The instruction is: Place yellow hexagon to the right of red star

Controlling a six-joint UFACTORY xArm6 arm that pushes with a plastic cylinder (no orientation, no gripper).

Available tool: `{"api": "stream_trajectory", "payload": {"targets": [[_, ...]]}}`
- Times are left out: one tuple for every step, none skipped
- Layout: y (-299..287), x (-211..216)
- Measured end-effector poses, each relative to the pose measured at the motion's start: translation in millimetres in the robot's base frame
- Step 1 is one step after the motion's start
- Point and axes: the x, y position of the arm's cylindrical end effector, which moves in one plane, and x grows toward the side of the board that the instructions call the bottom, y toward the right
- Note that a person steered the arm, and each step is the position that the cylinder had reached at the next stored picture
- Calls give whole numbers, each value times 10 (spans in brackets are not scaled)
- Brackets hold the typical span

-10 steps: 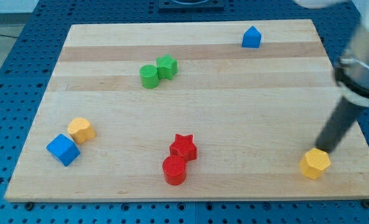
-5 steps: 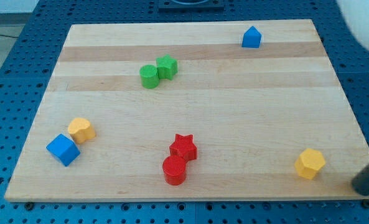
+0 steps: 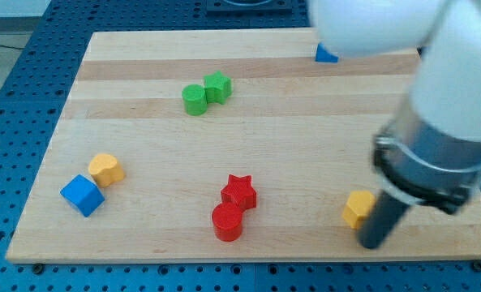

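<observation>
Yellow hexagon (image 3: 358,208) leftward, nearer red star (image 3: 239,191)

My tip (image 3: 372,242) rests low at the view's right.

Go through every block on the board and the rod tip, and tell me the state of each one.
yellow hexagon: flat, partly hidden by rod
my tip: on board, touching hexagon's right side
red star: touching red cylinder
green blocks: touching pair
blue cube: beside yellow block
blue block: partly hidden by arm
</observation>
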Motion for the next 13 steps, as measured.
{"api": "stream_trajectory", "payload": {"targets": [[-54, -377], [250, -232], [491, -426], [490, -786], [201, -922], [-392, -923], [-444, -923], [-167, -917], [221, -499], [34, -588], [-649, -868], [-375, -840], [-101, -350]]}}
